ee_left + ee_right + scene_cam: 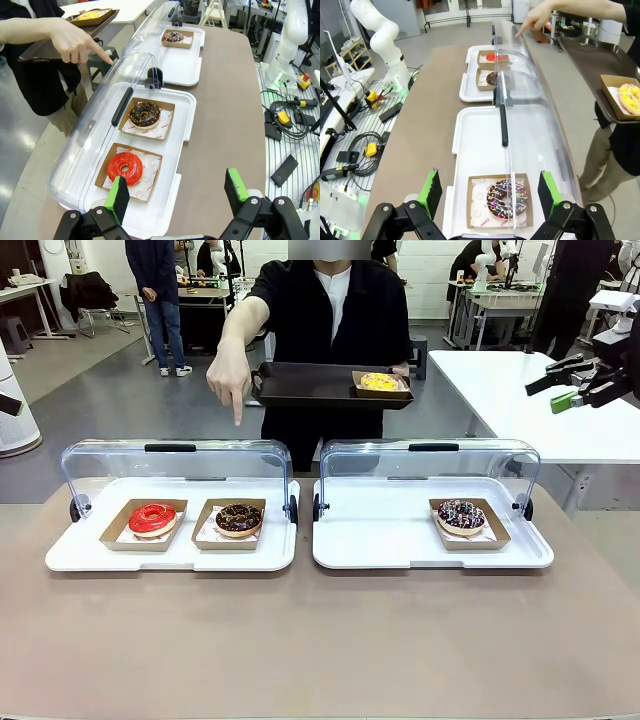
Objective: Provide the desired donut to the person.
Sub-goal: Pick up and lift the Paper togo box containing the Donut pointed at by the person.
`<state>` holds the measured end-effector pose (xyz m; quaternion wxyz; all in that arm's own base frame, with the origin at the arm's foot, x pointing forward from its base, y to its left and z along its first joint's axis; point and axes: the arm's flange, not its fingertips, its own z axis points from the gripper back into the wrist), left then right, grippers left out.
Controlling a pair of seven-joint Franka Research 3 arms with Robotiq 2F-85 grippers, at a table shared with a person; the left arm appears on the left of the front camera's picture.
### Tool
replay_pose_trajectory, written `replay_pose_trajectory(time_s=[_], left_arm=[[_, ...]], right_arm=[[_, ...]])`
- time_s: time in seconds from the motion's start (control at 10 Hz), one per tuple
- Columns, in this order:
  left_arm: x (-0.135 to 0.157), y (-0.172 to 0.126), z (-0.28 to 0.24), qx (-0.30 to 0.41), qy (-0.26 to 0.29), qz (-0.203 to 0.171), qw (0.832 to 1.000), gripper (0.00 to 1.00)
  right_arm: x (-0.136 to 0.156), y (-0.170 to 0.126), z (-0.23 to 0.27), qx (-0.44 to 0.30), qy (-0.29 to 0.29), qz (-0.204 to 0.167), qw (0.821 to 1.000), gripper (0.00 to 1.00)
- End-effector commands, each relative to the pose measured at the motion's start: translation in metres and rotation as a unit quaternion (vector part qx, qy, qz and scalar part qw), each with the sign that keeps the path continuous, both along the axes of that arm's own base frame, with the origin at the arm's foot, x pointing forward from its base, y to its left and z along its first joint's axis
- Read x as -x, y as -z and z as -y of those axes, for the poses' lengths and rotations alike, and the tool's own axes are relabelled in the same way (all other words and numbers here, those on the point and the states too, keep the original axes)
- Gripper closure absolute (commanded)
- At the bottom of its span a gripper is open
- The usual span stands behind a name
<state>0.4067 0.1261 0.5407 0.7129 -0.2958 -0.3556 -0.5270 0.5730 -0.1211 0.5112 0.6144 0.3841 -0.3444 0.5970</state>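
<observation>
Across the table in the front view, the person's hand (pixel 232 375) points a finger down over the left display tray (pixel 170 558). It is roughly above the chocolate donut (pixel 238 519) rather than the red donut (pixel 152 519) beside it, so the chocolate one is my guess at the wanted piece, though the finger hangs well above both and its aim is not certain. That donut sits in a shallow cardboard boat (pixel 203 539), with the clear lid (pixel 175 465) tipped back behind it. The right gripper (pixel 556 390) hovers at the far right, fingers apart, holding nothing. In the left wrist view the left gripper (pixel 177 192) is spread wide and empty, above the red donut's end of the tray. The chocolate donut looks light, soft and sticky-glazed (a pinch would likely dent and smear it), so the boat's stiffer rim on the robot's side seems the better hold. In the right wrist view a sprinkled donut (pixel 506 200) lies just beyond the open fingers. Farther off, the chocolate one is half hidden behind the lid's frame.
</observation>
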Motion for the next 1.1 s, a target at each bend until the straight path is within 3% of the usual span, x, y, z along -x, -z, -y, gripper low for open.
replay_pose_trajectory(time_s=[0.0,1.0], left_arm=[[-0.0003,-0.0009,-0.0007,0.01,0.003,0.007,1.0,0.0],[-0.0003,-0.0009,-0.0007,0.01,0.003,0.007,1.0,0.0]], right_arm=[[-0.0009,0.0001,-0.0001,0.0,0.002,0.001,1.0,0.0],[-0.0009,0.0001,-0.0001,0.0,0.002,0.001,1.0,0.0]])
